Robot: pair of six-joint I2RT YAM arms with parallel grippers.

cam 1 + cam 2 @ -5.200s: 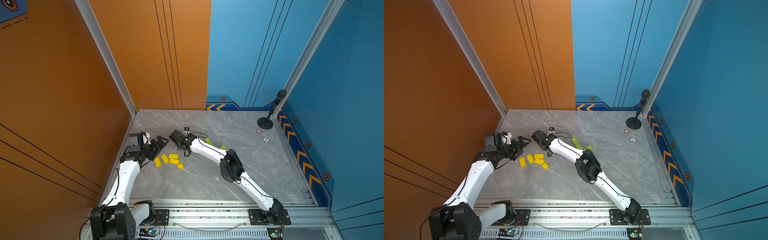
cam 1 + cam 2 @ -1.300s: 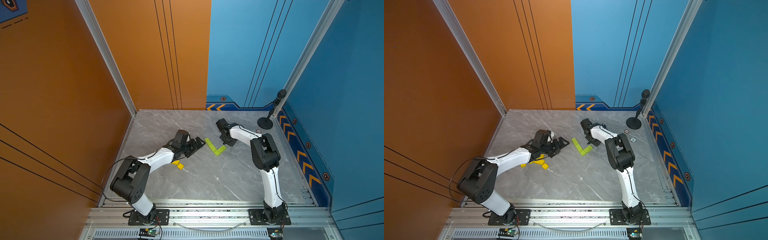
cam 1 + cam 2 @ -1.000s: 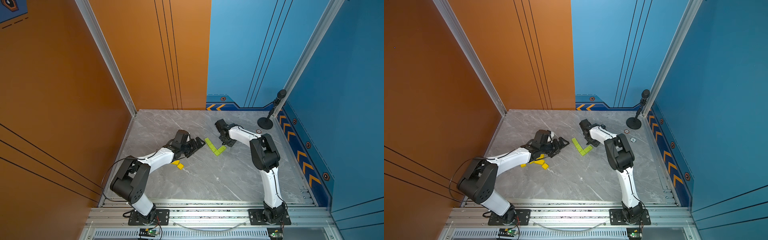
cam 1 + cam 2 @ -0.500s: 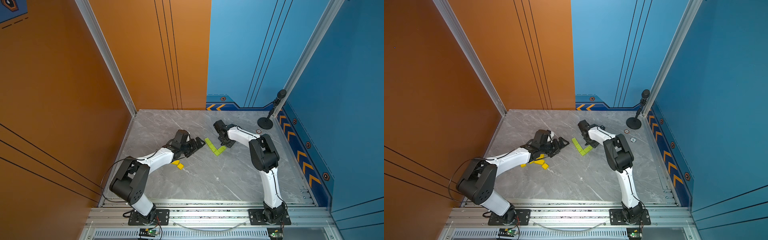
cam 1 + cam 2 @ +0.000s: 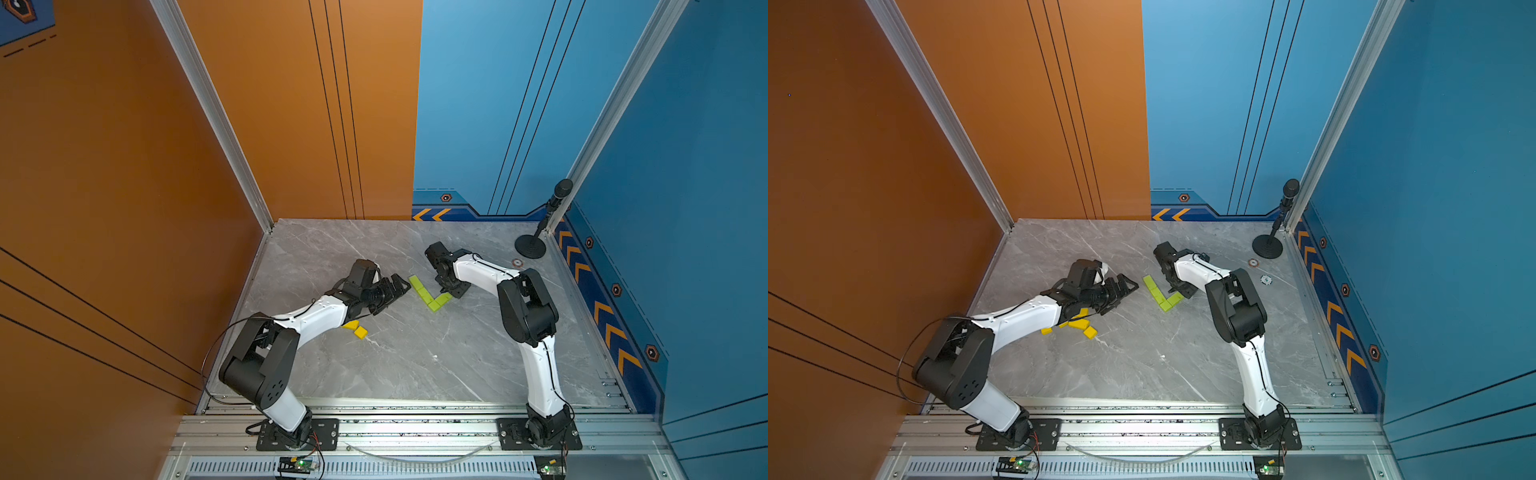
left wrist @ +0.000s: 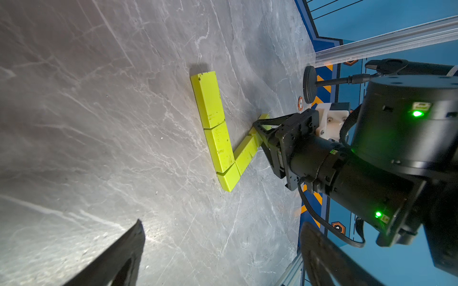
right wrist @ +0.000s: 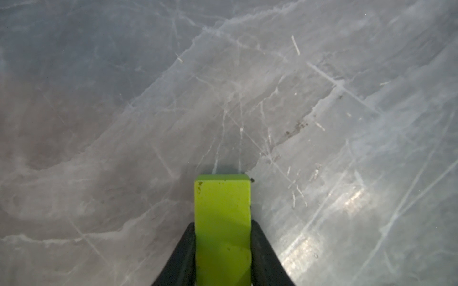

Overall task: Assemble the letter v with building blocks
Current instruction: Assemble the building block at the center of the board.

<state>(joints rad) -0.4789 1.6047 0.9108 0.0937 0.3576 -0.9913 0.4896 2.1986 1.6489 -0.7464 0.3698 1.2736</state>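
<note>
Left-centre of frame: loose yellow rectangular blocks (image 5: 355, 328) are lying on the grey marble worktop (image 5: 415, 365), partly under the left arm (image 5: 316, 316), unused. Just left of the V, the left jaws are hanging wide apart & empty. Centre: lime-green solid blocks (image 5: 430, 297) are forming a V. Its right stroke is ending under the right jaws, which are clamping the lime-green end brick (image 7: 223, 222), seemingly down on the worktop. Step, prob.: seating the last piece. Next: letting go & lifting straight up w/o nudging it. Far right: black mic stand (image 5: 530, 247) is standing well apart, not obstructing.
</note>
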